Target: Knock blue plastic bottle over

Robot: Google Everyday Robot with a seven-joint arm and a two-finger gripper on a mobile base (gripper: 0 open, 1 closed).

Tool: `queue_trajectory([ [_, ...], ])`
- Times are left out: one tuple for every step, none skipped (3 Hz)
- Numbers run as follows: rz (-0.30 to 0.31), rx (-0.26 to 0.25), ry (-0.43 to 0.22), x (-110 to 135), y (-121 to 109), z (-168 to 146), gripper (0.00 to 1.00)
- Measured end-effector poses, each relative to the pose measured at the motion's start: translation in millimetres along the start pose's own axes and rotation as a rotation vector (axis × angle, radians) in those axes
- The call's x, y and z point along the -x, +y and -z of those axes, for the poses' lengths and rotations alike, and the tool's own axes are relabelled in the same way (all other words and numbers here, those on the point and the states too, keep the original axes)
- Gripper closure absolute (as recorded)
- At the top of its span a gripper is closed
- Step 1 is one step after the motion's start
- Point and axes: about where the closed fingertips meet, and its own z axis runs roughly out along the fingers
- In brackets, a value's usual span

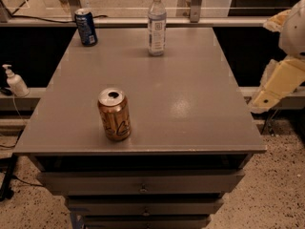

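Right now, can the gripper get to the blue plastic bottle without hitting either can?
Probably yes. The gripper hangs beyond the table's right edge, and nothing stands between it and the blue plastic bottle at the back. The brown can and the blue can stand left of that path.

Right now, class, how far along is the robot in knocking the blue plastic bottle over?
Done: nothing; the blue plastic bottle stands upright near the table's far edge. In hand: nothing; the gripper sits off the table's right side. Left: reach over and tip it.
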Motion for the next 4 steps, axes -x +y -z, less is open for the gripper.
queue_trajectory([
  [-0.033,-0.054,-0.125,3.5,-32.4,-39.1,0.0],
  [-0.064,-0.091,-0.274,19.7,-77.2,-83.9,0.0],
  [-0.099,-0.073,-0.394,38.7,-112.1,-123.3,0.0],
  [-0.162,-0.021,-0.517,52.3,-139.2,-159.4,0.0],
])
